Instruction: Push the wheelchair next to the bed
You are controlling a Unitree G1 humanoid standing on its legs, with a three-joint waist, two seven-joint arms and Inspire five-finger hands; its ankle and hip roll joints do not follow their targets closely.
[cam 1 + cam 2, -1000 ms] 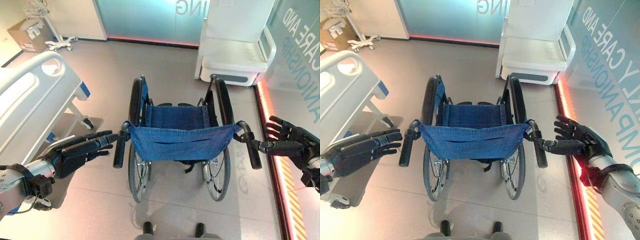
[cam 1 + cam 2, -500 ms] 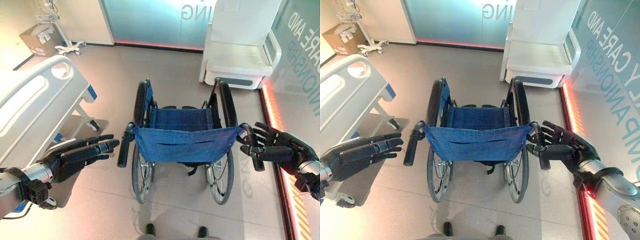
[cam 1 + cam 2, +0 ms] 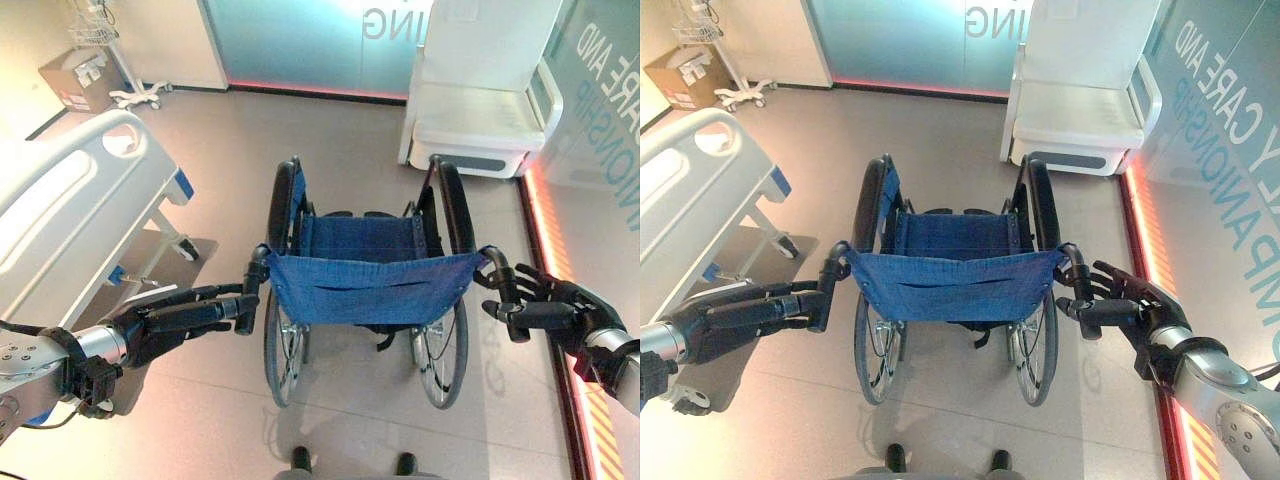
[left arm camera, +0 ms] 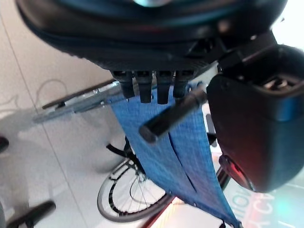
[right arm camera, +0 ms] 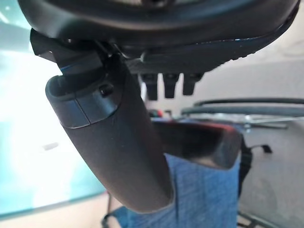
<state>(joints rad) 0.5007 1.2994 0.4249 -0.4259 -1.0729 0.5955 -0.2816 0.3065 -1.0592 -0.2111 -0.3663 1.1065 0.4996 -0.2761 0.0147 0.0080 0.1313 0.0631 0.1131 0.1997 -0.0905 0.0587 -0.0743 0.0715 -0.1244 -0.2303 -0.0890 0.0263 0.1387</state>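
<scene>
Left eye view: the wheelchair [image 3: 365, 285], blue woven sling back on a black tube frame, stands mid-floor right of the white moulded bed [image 3: 70, 215]; the left hand [image 3: 175, 320], fingers straight, reaches its left grip.
Right eye view: right hand [image 3: 1130, 310], fingers spread loosely, touches the right grip; glossy pale floor tiles [image 3: 960, 430], white padded chair [image 3: 1080, 110], frosted glass wall.
Left wrist view: round black grip [image 4: 171, 116] lies between straight fingers and thumb.
Right wrist view: thumb beside the grip, unclasped.
</scene>
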